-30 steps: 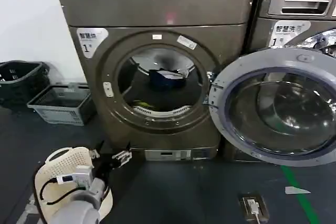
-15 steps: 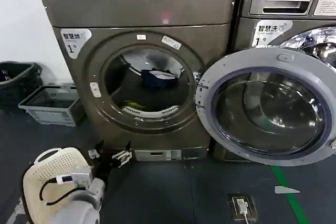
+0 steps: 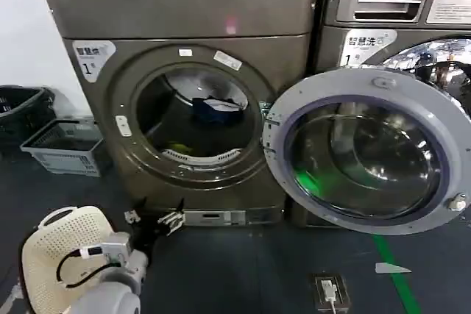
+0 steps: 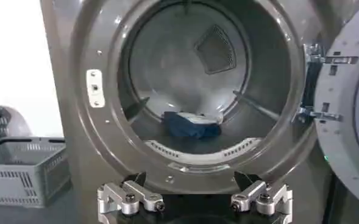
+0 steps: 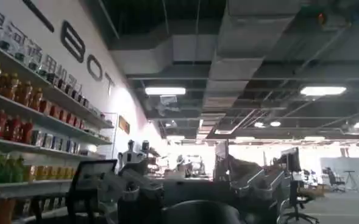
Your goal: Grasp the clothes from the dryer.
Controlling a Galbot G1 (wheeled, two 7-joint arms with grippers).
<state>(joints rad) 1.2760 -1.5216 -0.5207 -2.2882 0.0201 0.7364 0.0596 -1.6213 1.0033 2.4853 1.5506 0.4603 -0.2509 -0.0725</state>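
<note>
You face a dark floor (image 3: 243, 270) and white wall. Your left gripper (image 4: 194, 198) hangs low before the porthole, fingers spread, holding nothing. Past it the big bronze-grey front-loading dryer (image 3: 184, 56) has slid leftward in the head view over the last second, its round glass door (image 3: 364, 152) swung wide. The clothes (image 4: 191, 125), a dark navy piece with white, lie on the drum floor. The approach seems underway; reaching in comes next.

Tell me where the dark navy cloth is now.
The dark navy cloth lies inside the dryer, toward the drum's back, with a white piece on it.
</note>
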